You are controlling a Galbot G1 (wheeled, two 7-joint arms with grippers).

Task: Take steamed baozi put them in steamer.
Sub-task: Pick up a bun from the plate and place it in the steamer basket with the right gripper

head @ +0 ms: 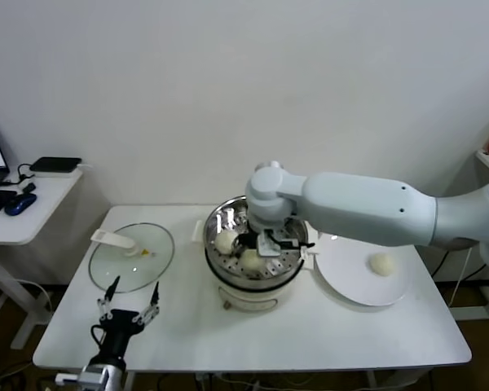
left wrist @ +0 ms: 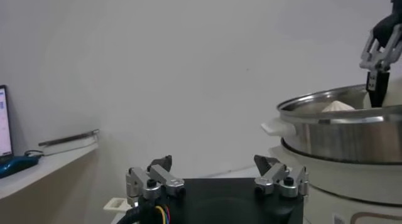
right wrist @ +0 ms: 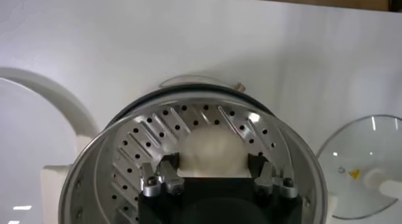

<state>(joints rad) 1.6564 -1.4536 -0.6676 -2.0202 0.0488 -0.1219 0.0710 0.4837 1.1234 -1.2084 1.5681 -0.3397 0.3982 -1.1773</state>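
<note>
Your right gripper (right wrist: pixel 212 176) is inside the steamer (head: pixel 220 221), jaws closed on a baozi (right wrist: pixel 210 150) that sits low over the perforated tray (right wrist: pixel 151 134). One more bun (head: pixel 226 241) already lies on the tray in the head view, just beside the gripper; one bun (head: pixel 381 263) remains on the white plate (head: pixel 342 281).

Recommendations:
- Lower until the bun rests on the tray — do not drop it.
- Open the jaws only enough to free the soft dough, then lift straight up, clear of the steel rim.
- Watch the neighbouring bun; a sideways exit would likely nudge it.

The left gripper (head: pixel 130 300) waits open near the glass lid (head: pixel 134 257) — no action needed.
</note>
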